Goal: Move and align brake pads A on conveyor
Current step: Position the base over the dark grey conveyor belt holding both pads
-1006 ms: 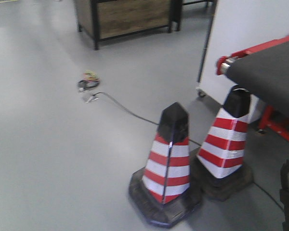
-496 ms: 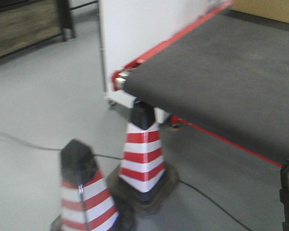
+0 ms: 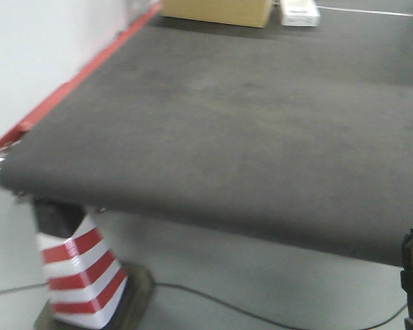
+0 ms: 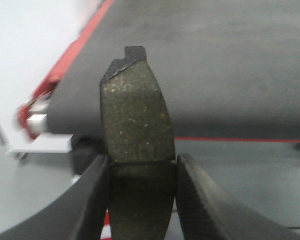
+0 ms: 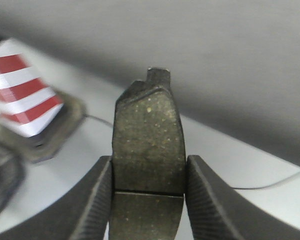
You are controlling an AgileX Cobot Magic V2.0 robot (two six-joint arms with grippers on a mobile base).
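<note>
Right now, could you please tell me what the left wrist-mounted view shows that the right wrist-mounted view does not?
Only the left wrist view shows the conveyor's red edge strip and the metal roller end at the belt's corner, behind the left pincer and left brake pad. Only the right wrist view shows a striped cone's dark base on the floor, behind the right pincer and right brake pad. Both show a pincer shut on a pad, with the dark conveyor belt and grey floor beyond.
</note>
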